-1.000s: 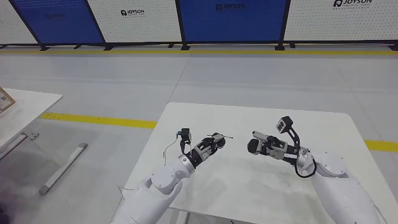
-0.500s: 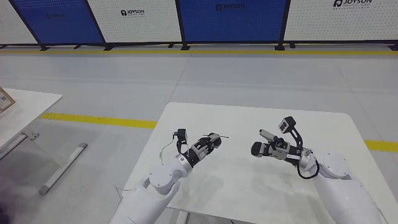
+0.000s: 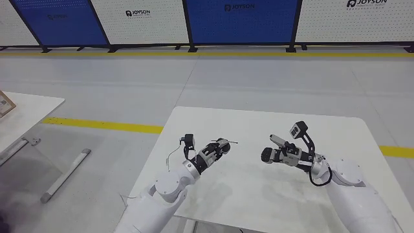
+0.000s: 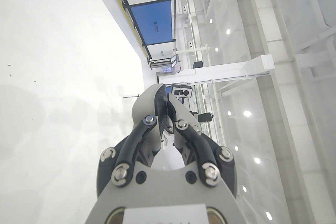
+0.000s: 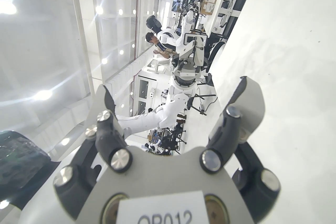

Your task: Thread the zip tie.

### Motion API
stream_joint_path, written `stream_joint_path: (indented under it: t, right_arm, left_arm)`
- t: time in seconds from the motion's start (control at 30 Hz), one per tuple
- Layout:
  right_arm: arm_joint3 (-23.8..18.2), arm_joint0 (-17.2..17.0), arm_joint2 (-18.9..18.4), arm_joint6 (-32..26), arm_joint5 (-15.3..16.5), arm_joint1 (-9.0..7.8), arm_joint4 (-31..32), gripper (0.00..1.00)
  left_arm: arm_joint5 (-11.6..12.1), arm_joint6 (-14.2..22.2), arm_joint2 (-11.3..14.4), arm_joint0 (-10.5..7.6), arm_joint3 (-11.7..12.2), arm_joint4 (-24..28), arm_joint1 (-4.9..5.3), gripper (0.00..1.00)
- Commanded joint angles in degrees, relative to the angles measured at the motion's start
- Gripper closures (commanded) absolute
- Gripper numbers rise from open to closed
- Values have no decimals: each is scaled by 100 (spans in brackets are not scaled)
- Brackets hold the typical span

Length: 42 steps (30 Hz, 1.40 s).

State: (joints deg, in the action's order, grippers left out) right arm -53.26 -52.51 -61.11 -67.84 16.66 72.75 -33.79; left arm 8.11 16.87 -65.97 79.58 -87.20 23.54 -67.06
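Black zip tie (image 4: 166, 110) sits clamped in the closed jaws of the left gripper (image 4: 166, 97) over the white table (image 3: 259, 197); right gripper (image 5: 174, 89), jaws apart, faces it across a gap

Looking down on a white table (image 3: 259, 194) standing on a grey floor (image 3: 213, 81). Seeing a yellow line (image 3: 103, 125) running across that floor behind the table. Noting blue panels (image 3: 242, 6) and white perforated panels (image 3: 136, 10) alternating in black frames along the far side. Spotting a second white table (image 3: 29, 110) sitting well apart at the left edge, a grey bar (image 3: 65, 175) lying on the floor near it. Catching ceiling lights (image 4: 227, 31) glowing in rows overhead and a cardboard box (image 5: 208, 2) sitting far off in the room.
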Motion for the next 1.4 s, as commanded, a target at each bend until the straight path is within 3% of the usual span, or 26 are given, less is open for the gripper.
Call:
stream_joint_path:
  t: [0.0, 0.13, 0.2, 0.3, 0.77, 0.83, 0.93, 1.07, 1.13, 1.37]
  right_arm:
    - [0, 0, 0, 0, 0, 0, 0, 0]
    - [0, 0, 0, 0, 0, 0, 0, 0]
    - [0, 0, 0, 0, 0, 0, 0, 0]
    - [0, 0, 0, 0, 0, 0, 0, 0]
    - [0, 0, 0, 0, 0, 0, 0, 0]
    - [0, 0, 0, 0, 0, 0, 0, 0]
    - [0, 0, 0, 0, 0, 0, 0, 0]
    - [0, 0, 0, 0, 0, 0, 0, 0]
    - [0, 0, 0, 0, 0, 0, 0, 0]
    - [0, 0, 0, 0, 0, 0, 0, 0]
  left_arm:
    - [-17, 177, -25, -51, 41, 25, 8, 100]
    - [-30, 559, -327, -185, 8, 493, 40, 100]
    - [28, 853, -530, -128, -187, 767, 73, 100]
    - [279, 1007, -837, 34, -495, 1027, 112, 100]
    - [277, 1035, -861, 47, -515, 1081, 114, 100]
    - [295, 1033, -865, 35, -643, 1112, 110, 100]
    - [378, 1310, -913, 117, -881, 1271, 122, 100]
    - [526, 1824, -1164, 364, -1285, 2153, 139, 100]
    - [366, 2177, -1212, 452, -1364, 2605, 147, 100]
    - [366, 2177, -1212, 452, -1364, 2605, 147, 100]
